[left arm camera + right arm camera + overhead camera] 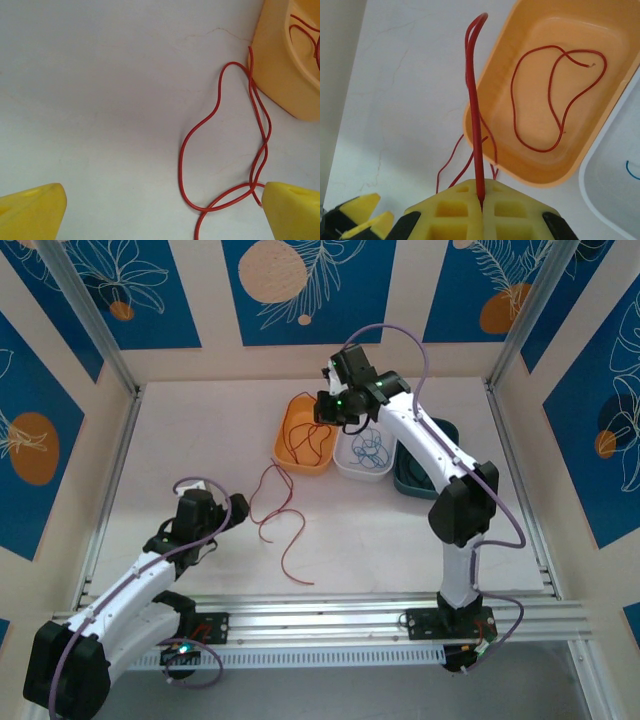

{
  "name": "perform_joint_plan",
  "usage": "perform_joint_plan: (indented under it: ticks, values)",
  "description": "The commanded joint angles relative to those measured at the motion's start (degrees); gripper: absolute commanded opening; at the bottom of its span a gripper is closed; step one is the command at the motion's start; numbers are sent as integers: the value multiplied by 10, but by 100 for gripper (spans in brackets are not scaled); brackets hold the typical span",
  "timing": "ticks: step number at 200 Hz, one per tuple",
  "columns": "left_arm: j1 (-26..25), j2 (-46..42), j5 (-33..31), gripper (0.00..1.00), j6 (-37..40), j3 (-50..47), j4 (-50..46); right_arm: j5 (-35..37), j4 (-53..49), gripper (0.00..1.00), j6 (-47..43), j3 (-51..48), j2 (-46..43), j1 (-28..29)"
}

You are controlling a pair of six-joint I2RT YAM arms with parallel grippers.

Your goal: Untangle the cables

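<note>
A thin red cable [283, 502] lies in loose loops on the white table, left of the orange bin [286, 452]. My right gripper [328, 412] hovers over that bin, shut on one doubled strand of the red cable [474, 100], which runs from the shut fingers [445, 215] past the bin's rim. A second red cable [550, 100] lies curled inside the orange bin [490, 125]. My left gripper [235, 510] is low over the table with its yellow fingers [30, 212] wide apart. The red cable's loop [181, 160] lies between them, touching neither.
A white bin [345, 466] holding a blue cable [370, 450] stands right of the orange one, and a teal bin [412, 485] stands beyond it under the right arm. Walls close in the table on three sides.
</note>
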Motion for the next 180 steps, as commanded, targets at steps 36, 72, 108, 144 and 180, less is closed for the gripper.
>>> perform_joint_plan:
  ticks: [36, 72, 108, 144, 180]
  values:
    - [6, -8, -14, 100, 3, 15, -22, 13, -47, 2, 31, 72, 82, -18]
    - [5, -11, -14, 100, 4, 15, -27, 39, -64, 2, 35, 95, 125, -18]
    - [6, -18, -15, 100, 2, 10, -27, 79, -68, 2, 41, 97, 143, -17]
    - [6, -19, -14, 100, 2, 10, -30, 92, -73, 2, 49, 109, 170, -15]
    - [6, -25, -14, 100, 2, 7, -34, 106, -84, 2, 44, 140, 201, -8]
